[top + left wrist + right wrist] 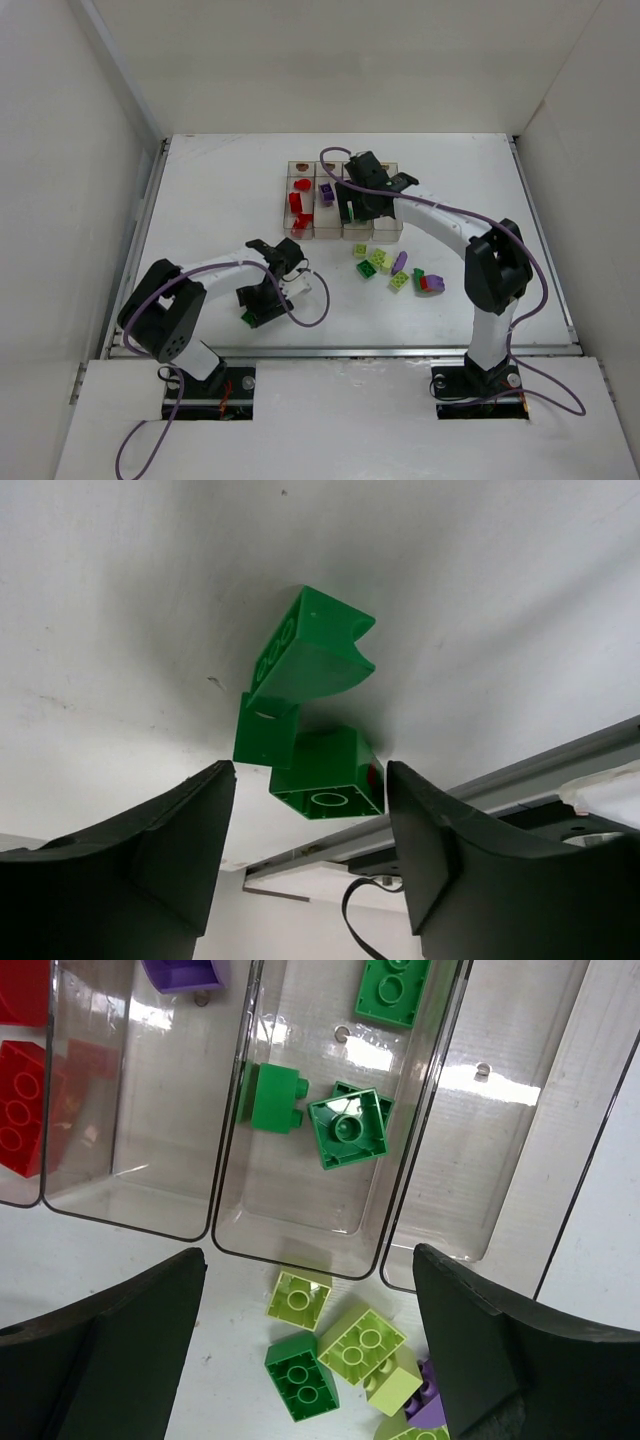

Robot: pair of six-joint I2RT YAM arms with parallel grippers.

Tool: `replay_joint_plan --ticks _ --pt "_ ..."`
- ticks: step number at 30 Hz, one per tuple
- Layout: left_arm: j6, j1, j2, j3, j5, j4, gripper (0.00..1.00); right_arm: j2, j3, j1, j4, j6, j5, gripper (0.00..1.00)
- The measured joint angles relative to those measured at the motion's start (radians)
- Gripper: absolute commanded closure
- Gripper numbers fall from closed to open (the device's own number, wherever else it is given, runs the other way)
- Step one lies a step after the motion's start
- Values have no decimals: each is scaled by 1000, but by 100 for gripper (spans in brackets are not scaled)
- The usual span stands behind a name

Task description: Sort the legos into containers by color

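Observation:
My left gripper hangs low near the table's front edge, open. Its dark fingers flank a dark green lego lying on its side without touching it. Two more dark green legos lie just beyond. My right gripper is open above the near end of the containers. The third bin holds three dark green legos. Red ones fill the left bin and a purple one sits beside them. Loose yellow-green, dark green and purple legos lie on the table.
The rightmost bin shows no bricks. A metal rail runs along the table's front edge right behind the left gripper. Purple cables loop beside both arms. White walls close in the table on three sides.

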Motion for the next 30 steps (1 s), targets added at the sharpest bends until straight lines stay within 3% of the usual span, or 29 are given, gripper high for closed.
replay_joint_plan --ticks 2,3,7,8,15,24,30 --pt "-1 3 6 0 -2 2 56 0 -6 0 0 0 0 10" --pt "0 6 8 0 -2 3 70 0 -8 0 -2 0 1 10" --pt "3 6 9 1 -5 -6 97 0 -9 0 -1 0 3 10" --pt "3 6 9 2 2 -11 100 0 -9 0 -1 0 4 10" --pt "-1 6 8 98 30 -83 100 0 -9 0 -2 0 5 10" --pt "5 13 2 415 67 -158 100 -50 -7 -5 -30 -5 2 8" --pt "-17 56 -66 525 245 -52 100 -240 -37 -102 8 -3 -205 6"
